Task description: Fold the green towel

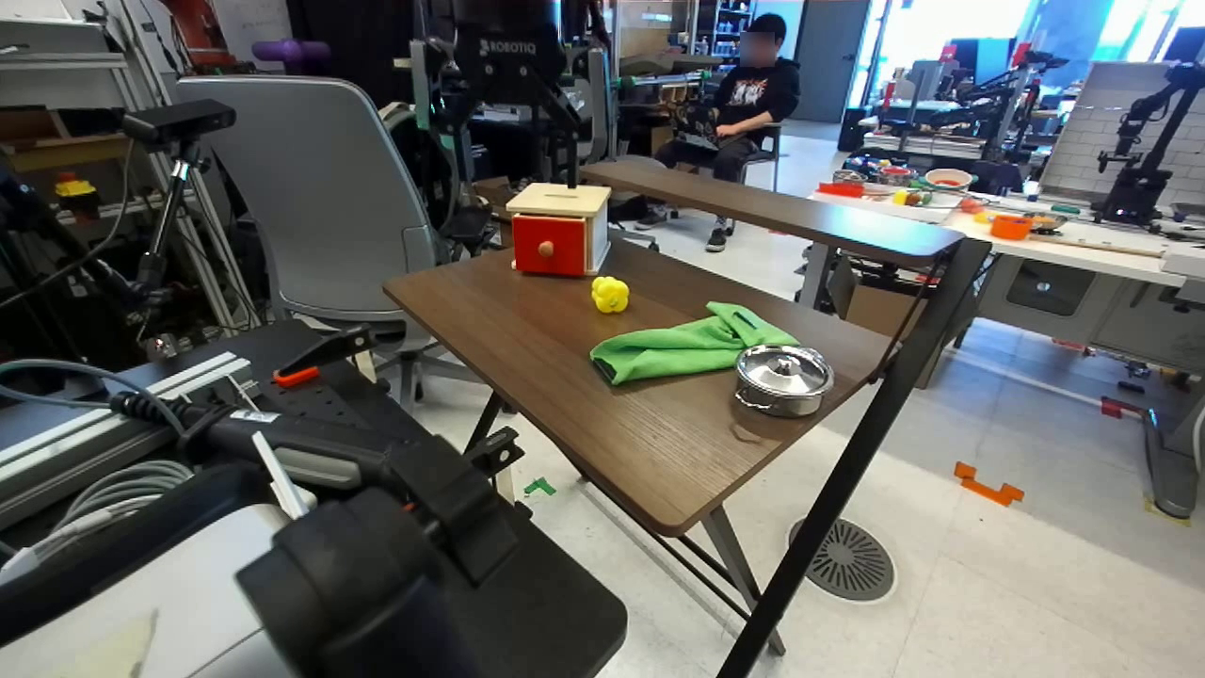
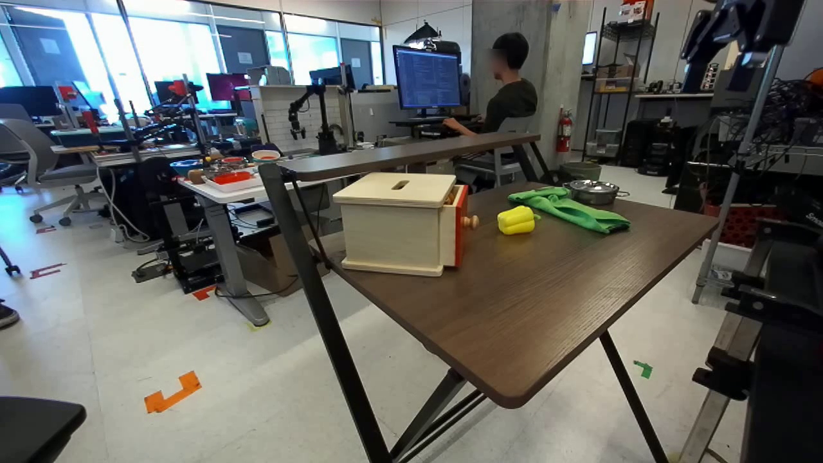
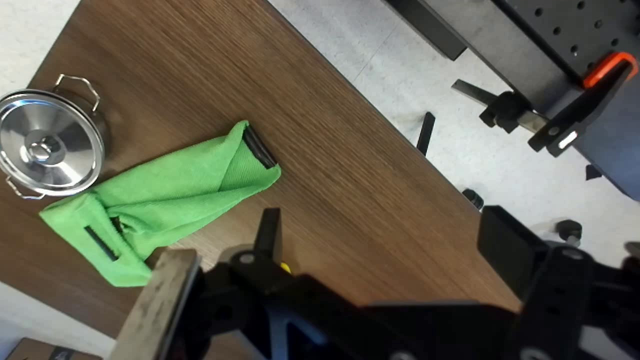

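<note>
In an exterior view, pale capitals on the black body of the tool (image 3: 382,225) read "ROBOTIQ". In the wrist view its two fingers (image 3: 270,234) are spread well apart, with brown wood grain and pale floor showing through the gap.

The green towel (image 3: 160,185) lies stretched out and rumpled on the counter (image 1: 678,452), close beside a lidded metal pot (image 3: 47,145); whether the two touch cannot be told. A black strip (image 3: 259,148) runs along the end away from the pot, and a narrower dark strip (image 3: 101,243) marks the flap at the opposite end.

A pale wooden box (image 2: 392,235) with a slotted lid stands on the same surface, its red-fronted drawer (image 2: 461,225) part way out. In both exterior views a yellow toy bell pepper sits between box and towel.

Behind, a monitor (image 2: 427,78) carries lines of text too small to read. A seated person (image 1: 751,91) wears a dark top with an illegible chest print. White lettering (image 2: 814,217) at a picture's right edge is cut off.
</note>
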Robot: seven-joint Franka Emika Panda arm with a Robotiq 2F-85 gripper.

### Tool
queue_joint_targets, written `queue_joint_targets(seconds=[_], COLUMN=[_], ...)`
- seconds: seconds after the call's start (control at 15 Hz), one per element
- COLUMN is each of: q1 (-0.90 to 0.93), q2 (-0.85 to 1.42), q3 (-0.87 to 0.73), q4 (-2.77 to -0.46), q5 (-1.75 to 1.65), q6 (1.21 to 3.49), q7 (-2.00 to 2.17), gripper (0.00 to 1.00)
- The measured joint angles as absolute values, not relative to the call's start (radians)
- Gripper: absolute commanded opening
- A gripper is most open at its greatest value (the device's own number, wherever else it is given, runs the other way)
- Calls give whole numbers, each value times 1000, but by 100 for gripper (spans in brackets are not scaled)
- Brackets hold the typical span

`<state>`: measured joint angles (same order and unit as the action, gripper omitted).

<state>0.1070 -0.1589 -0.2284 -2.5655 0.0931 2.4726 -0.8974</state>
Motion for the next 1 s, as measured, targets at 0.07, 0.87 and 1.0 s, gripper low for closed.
queue_joint_targets(seconds=[0.07, 0.87, 1.0], q1=[103, -9, -10], q2=[-119, 374, 426], q3=[-226, -106, -106], q4=[-2557, -2325, -2295], q5=[104, -56, -121], q6=[2482, 2609, 2633], q7=[-918, -850, -794], gripper=[100, 100, 100])
